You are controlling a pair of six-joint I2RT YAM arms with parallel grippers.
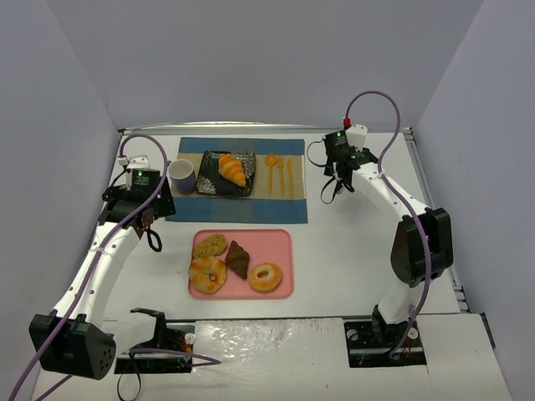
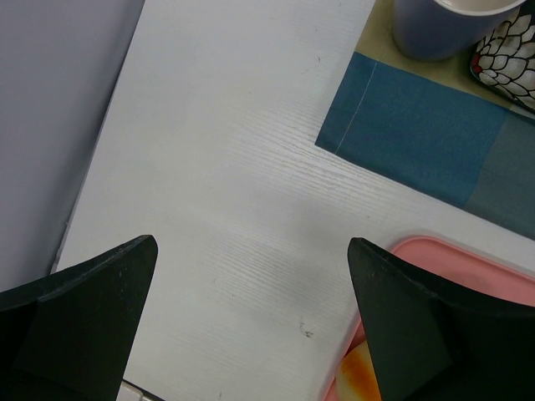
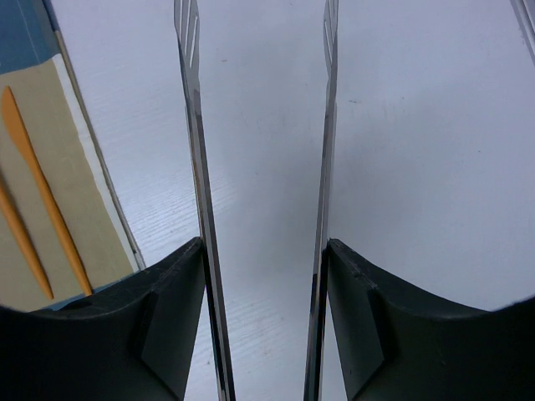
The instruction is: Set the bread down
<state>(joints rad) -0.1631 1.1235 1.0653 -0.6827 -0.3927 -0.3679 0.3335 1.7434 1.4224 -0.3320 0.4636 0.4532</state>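
Note:
The bread, a golden-orange croissant [image 1: 232, 170], lies on a dark patterned plate [image 1: 209, 185] on the blue placemat [image 1: 242, 210] at the back. My right gripper [image 1: 341, 179] is to the right of the mat, above bare table, and holds metal tongs [image 3: 194, 167]. The tongs' two arms rest against the inner faces of its fingers [image 3: 167, 317]; they stand apart with nothing between them. My left gripper [image 1: 150, 230] is open and empty, high over the table to the left of the pink tray [image 1: 280, 240]. The croissant is out of both wrist views.
The pink tray holds two ring donuts [image 1: 265, 276], a dark chocolate pastry [image 1: 238, 258] and a greenish bun [image 1: 210, 245]. A blue-grey mug [image 1: 182, 175] stands left of the plate. Orange cutlery [image 1: 280, 175] lies on the mat's right side. Walls enclose the table.

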